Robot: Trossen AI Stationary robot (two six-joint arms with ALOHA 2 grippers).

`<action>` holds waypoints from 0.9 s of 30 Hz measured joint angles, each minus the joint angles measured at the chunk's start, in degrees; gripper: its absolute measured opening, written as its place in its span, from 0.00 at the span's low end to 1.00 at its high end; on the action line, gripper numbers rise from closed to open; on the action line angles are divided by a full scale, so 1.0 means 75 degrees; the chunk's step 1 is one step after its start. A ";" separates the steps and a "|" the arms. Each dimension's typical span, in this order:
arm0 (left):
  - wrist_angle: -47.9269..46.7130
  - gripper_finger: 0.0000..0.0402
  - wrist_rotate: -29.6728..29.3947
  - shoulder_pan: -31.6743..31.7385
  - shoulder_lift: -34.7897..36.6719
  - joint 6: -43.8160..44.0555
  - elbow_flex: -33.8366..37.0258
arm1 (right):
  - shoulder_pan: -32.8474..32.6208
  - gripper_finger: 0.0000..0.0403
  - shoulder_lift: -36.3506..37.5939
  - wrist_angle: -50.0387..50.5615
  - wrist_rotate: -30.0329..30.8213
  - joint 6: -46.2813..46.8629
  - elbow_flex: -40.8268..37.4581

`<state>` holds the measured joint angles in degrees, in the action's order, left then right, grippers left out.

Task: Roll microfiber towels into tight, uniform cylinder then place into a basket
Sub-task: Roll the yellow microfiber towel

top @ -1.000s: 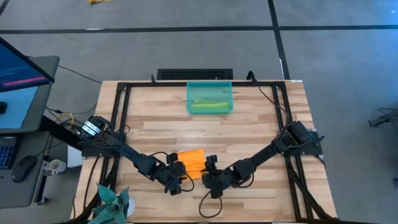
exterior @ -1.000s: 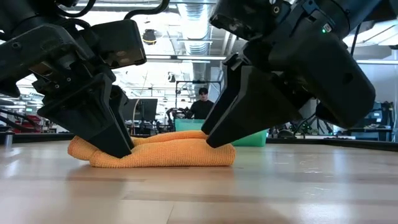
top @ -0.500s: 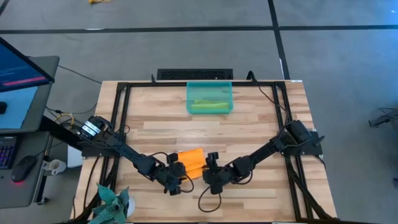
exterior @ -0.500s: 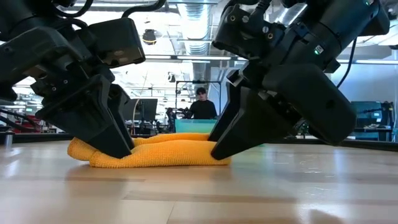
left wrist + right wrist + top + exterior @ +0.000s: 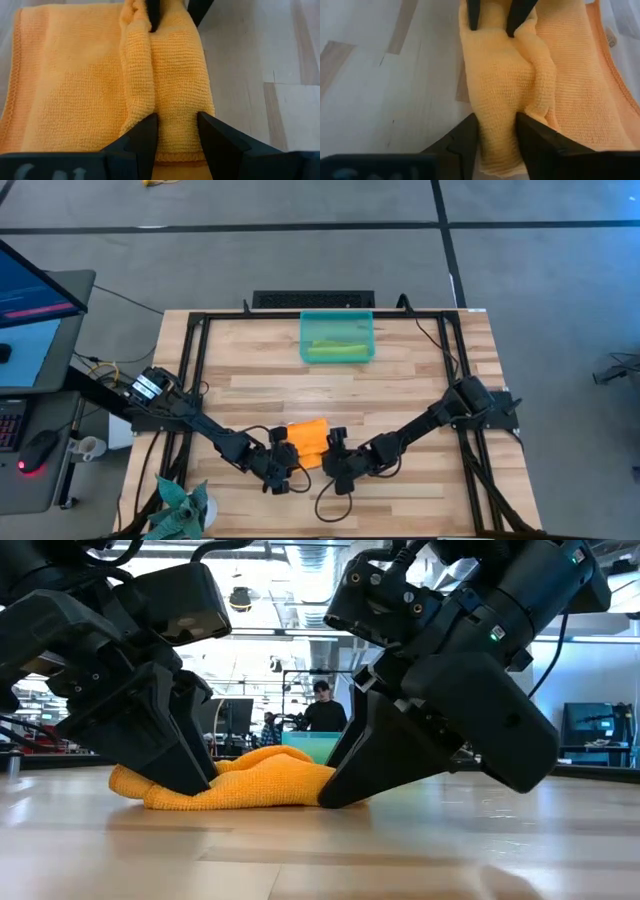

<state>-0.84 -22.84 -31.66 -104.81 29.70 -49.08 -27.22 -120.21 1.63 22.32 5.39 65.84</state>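
Observation:
The orange towel [image 5: 308,436] lies on the table near its front edge, with its near edge folded over into a thick ridge. My left gripper [image 5: 176,131] is part open at the ridge's left end and my right gripper [image 5: 496,129] at its right end, the two facing each other. In the low view the left gripper [image 5: 185,760] and the right gripper [image 5: 355,780] stand at the towel's two ends. The teal basket [image 5: 305,340] stands at the far middle of the table, and the lime green towel [image 5: 335,351] lies rolled inside it. My left gripper is part open, with the left end of the folded ridge [image 5: 175,107] between its two fingers [image 5: 145,135]. It comes slanting down from the table's left, pointing along the ridge. The towel rests on the table. My right gripper is part open and still closing, with the right end of the folded ridge [image 5: 500,95] between its two fingers [image 5: 532,137]. It comes slanting down from the table's right, pointing along the ridge. The cloth is bunched into a hump [image 5: 285,765] ahead of the fingers and rests on the table.
A dark teal spiky plant-like thing [image 5: 180,505] sits at the near left corner. Black frame rails [image 5: 195,370] run along the table's sides and back. A person [image 5: 322,712] stands in the room beyond the table.
My right gripper has sunk and gone toward the table's left, pushing along the towel. The towel's right end has drawn in and bunched up into a hump; its left end has stayed where it was under my left gripper.

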 joint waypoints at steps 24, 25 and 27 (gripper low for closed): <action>-0.3612 0.34 -0.4020 -0.1798 -0.0052 -0.1363 -0.2378 | 0.0300 0.06 0.0095 0.0192 -0.0809 0.1087 0.0137; -0.3556 0.34 -0.4305 -0.1932 -0.0067 -0.1550 -0.2378 | 0.0300 0.05 0.0095 0.0195 -0.0808 0.1087 0.0137; -0.3532 0.34 -0.4896 -0.2101 -0.0094 -0.1674 -0.2380 | 0.0300 0.05 0.0095 0.0196 -0.0806 0.1087 0.0137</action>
<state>-27.33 -59.56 -47.42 -105.52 17.15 -66.93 -24.97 -119.50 3.10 16.27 13.54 66.87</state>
